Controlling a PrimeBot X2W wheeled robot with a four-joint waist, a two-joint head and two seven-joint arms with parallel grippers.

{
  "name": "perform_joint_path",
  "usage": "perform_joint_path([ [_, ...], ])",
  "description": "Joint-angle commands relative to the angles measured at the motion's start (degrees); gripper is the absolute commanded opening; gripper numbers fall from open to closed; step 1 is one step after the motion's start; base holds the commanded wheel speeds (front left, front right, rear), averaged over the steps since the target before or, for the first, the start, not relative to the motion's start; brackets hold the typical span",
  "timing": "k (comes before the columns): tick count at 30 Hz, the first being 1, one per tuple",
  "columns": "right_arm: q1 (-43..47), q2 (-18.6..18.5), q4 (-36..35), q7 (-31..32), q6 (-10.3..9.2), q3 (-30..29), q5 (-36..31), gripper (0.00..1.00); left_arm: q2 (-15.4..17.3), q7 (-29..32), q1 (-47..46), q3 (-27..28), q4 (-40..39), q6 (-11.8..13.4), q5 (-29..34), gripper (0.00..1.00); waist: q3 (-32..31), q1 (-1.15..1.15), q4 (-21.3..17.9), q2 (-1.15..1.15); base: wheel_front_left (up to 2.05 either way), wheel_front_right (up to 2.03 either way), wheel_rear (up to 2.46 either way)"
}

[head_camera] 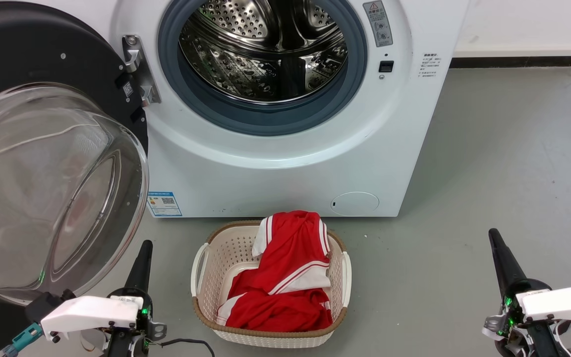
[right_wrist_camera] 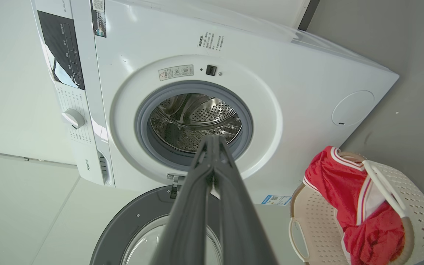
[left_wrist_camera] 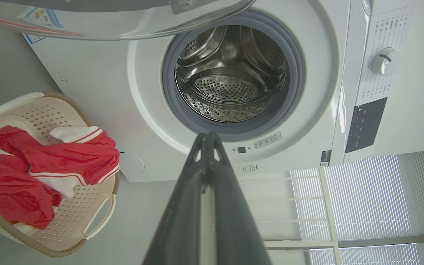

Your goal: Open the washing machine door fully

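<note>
The white washing machine stands ahead with its grey rubber ring and steel drum exposed. Its washing machine door, black-rimmed with a clear glass bowl, is swung wide out to the left on its hinge. My left gripper is shut and empty, its tip low beside the door's glass bowl, apart from it. At the lower right my right gripper is shut too, holding nothing. The machine and drum show past my left gripper; the door lies far to the left of my right gripper.
A cream laundry basket with red and white clothing sits on the grey floor right in front of the machine, between my grippers. A small round white cover flap is at the machine's lower right. Open floor lies to the right.
</note>
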Motion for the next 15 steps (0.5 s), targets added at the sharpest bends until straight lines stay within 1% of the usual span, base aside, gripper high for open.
perform_joint_path([
  [1, -1.1, -0.2, 0.0, 0.3, -0.01, -0.2, 1.6, 0.0, -0.3, 0.4, -1.1, 0.4, 0.0, -0.5, -1.4, 0.0, 0.0, 0.0, 0.0, 0.0, 0.0, 0.0, 0.0],
  [12, -1.5, -0.1, 0.6, 1.3, -0.01, -0.7, 6.2, 0.0, -0.6, 1.6, -1.3, 1.5, 0.4, -1.3, -5.6, 0.0, -0.3, 0.0, 0.1, 0.0, 0.0, 0.0, 0.0],
  [15, -1.8, 0.0, 0.9, 1.8, -0.01, -0.9, 8.3, 0.0, -0.8, 2.1, -1.4, 1.9, 0.6, -1.6, -7.5, 0.0, -0.4, 0.0, 0.1, 0.0, 0.0, 0.0, 0.0],
])
